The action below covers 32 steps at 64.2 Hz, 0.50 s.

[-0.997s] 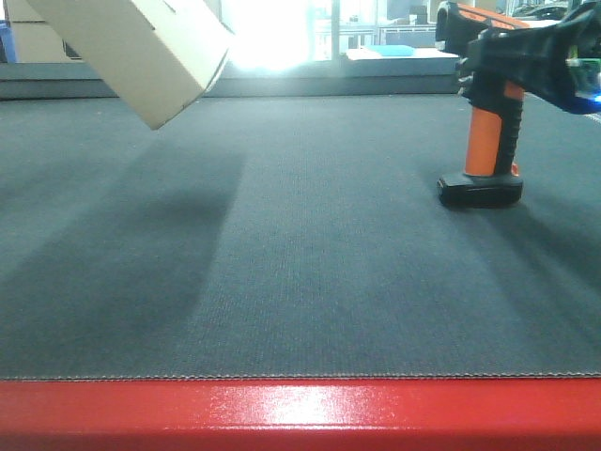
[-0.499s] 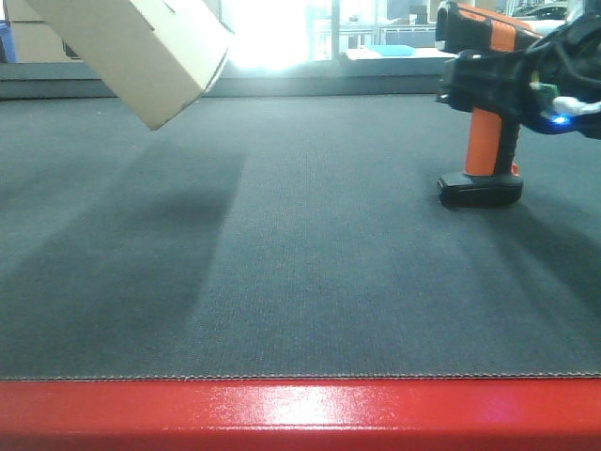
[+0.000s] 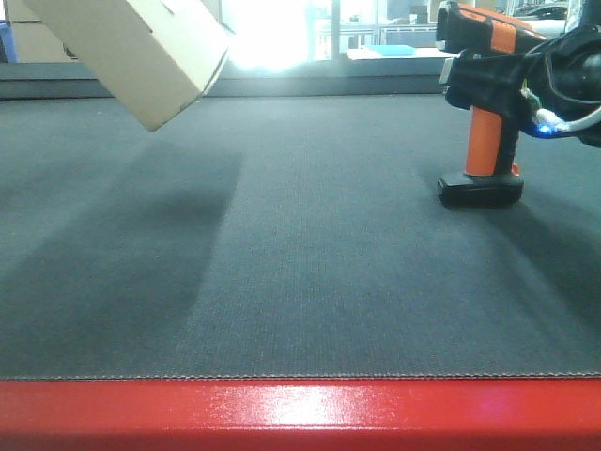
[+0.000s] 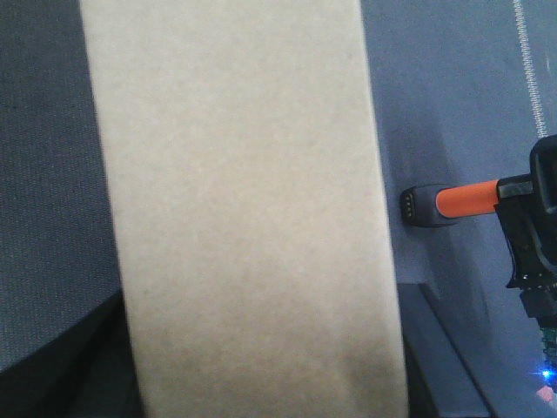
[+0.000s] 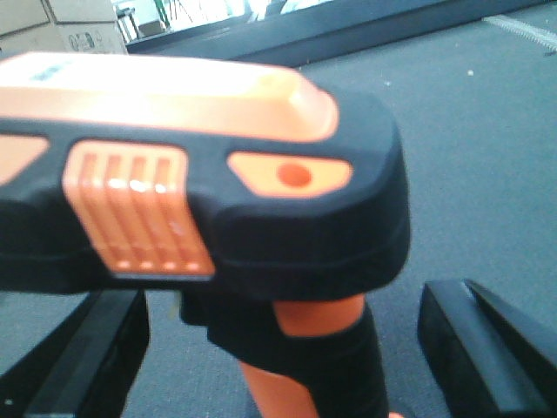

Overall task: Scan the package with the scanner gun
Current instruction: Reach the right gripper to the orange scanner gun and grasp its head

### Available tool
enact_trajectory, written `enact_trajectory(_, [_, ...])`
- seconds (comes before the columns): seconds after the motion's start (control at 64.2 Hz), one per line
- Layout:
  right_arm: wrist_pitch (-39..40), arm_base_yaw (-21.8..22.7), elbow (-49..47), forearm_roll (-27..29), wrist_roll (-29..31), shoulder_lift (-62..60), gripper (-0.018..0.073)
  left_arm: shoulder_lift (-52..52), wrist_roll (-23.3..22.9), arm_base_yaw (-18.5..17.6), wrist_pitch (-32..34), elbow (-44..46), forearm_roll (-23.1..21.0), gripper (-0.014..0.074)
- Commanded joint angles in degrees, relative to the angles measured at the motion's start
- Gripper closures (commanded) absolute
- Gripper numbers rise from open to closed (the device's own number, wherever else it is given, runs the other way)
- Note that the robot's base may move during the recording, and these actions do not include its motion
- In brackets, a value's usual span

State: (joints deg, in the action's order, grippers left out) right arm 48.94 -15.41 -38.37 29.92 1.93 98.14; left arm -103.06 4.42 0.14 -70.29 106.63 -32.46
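The left end effector (image 4: 252, 357) grips the package (image 3: 141, 47) aloft at far left, and the right end effector (image 5: 283, 357), open astride the standing scanner gun (image 3: 484, 141), should next close on its handle and lift.

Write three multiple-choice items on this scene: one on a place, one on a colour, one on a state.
1. Where does the scanner stand?
A. On the dark mat
B. On a shelf
C. On the red edge

2. What colour is the scanner's handle?
A. Blue
B. Orange with black
C. White

3. In what state is the box?
A. Lying flat on the mat
B. Lifted clear of the mat and tilted
C. Torn open

Answers:
1. A: the front view shows its flat black base resting on the mat at the right.
2. B: the front and right wrist views both show the handle orange with black.
3. B: the front view shows it slanted at the upper left, with its lowest corner above the mat.
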Motion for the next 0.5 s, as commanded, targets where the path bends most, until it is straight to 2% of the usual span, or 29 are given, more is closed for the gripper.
enact_trajectory(0.0, [2.2, 0.0, -0.4, -1.1, 1.1, 0.1, 0.0041, 0.6, 0.1, 0.1, 0.3, 0.4, -0.7, 0.0707])
enact_trajectory(0.312, [3.1, 0.0, -1.3, -2.3, 1.3, 0.1, 0.0041, 0.6, 0.1, 0.1, 0.3, 0.4, -0.2, 0.0707])
enact_trajectory(0.483, [1.2, 0.0, -3.5, -2.3, 3.7, 0.2, 0.0041, 0.6, 0.1, 0.1, 0.3, 0.4, -0.2, 0.0707])
